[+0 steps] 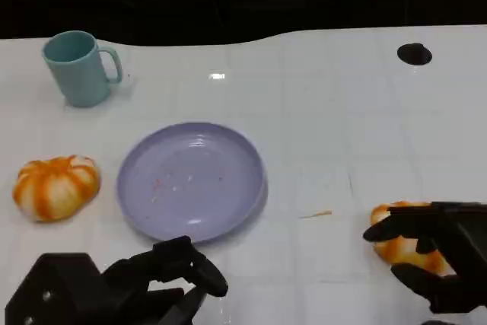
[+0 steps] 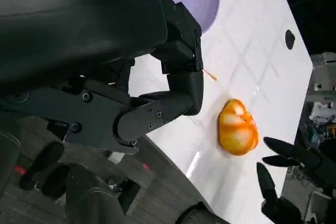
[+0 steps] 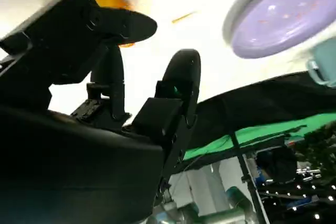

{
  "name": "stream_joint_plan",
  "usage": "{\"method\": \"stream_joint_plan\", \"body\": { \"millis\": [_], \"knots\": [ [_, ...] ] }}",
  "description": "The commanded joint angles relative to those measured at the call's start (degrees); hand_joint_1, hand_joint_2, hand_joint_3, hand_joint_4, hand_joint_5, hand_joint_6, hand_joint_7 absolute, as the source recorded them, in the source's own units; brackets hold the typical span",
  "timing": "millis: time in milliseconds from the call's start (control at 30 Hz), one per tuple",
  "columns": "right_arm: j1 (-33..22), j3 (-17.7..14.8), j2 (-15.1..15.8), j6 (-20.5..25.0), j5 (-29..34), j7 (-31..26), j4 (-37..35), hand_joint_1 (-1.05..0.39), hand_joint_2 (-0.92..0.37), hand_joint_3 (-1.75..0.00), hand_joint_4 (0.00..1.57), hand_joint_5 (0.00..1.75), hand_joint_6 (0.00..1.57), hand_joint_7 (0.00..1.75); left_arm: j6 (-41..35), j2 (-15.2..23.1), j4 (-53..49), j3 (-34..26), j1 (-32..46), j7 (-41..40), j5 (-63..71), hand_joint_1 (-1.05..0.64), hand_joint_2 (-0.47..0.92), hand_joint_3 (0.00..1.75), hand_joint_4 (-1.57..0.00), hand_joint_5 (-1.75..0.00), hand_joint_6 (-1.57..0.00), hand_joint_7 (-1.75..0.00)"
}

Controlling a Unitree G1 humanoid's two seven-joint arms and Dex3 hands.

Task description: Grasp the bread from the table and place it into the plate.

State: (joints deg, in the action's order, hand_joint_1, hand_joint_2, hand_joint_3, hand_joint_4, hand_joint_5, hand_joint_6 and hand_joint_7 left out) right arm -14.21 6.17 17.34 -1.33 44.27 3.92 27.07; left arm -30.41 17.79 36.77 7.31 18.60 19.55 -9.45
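Hovering right hand (image 1: 437, 256) fingers spread around bread (image 1: 402, 247), left hand (image 1: 163, 275) curled empty

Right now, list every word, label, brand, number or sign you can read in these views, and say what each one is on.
None: no readable text in any view.
The teal mug, the purple plate and both bread rolls carry no print.
The black shells of the left robot hand and right robot hand show no legible markings.
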Motion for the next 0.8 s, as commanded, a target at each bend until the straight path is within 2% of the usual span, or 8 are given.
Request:
{"method": "stream_joint_plan", "body": {
  "millis": [33,133,333,567,800],
  "knots": [
    [-0.4,-0.2,0.8,3.3,4.4,2.2,2.6,-0.39,-0.74,-0.16,0.67,0.5,0.82,0.05,0.1,0.7,-0.1,-0.5,-0.1,0.1,-0.1,-0.36,0.92,0.58,-0.65,-1.75,-0.5,-1.53],
    [-0.4,0.1,1.4,5.0,7.4,4.3,3.8,-0.42,-0.81,-0.07,0.57,0.35,0.71,0.01,0.2,0.8,-0.3,-0.7,-0.1,0.2,-0.2,-0.36,0.92,0.58,-0.65,-1.75,-0.5,-1.53],
    [-0.1,0.7,2.5,7.2,11.2,9.7,4.5,-0.48,-0.86,-0.02,0.4,0.23,0.49,0.0,0.1,1.1,0.1,-0.4,-0.1,0.1,0.4,-0.37,0.92,0.58,-0.66,-1.75,-0.5,-1.52],
    [1.7,1.8,2.8,9.4,13.0,13.5,1.8,-0.53,-0.87,-0.01,0.32,0.18,0.4,0.0,0.4,0.8,-0.1,-0.2,-0.1,0.3,-0.1,-0.37,0.92,0.58,-0.66,-1.75,-0.51,-1.53],
    [5.2,4.3,2.8,11.4,15.3,14.5,-4.6,-0.56,-0.91,-0.01,0.29,0.15,0.38,0.0,0.5,0.4,0.3,0.2,0.0,-0.1,-0.1,-0.38,0.92,0.58,-0.67,-1.75,-0.52,-1.54]
  ]
}}
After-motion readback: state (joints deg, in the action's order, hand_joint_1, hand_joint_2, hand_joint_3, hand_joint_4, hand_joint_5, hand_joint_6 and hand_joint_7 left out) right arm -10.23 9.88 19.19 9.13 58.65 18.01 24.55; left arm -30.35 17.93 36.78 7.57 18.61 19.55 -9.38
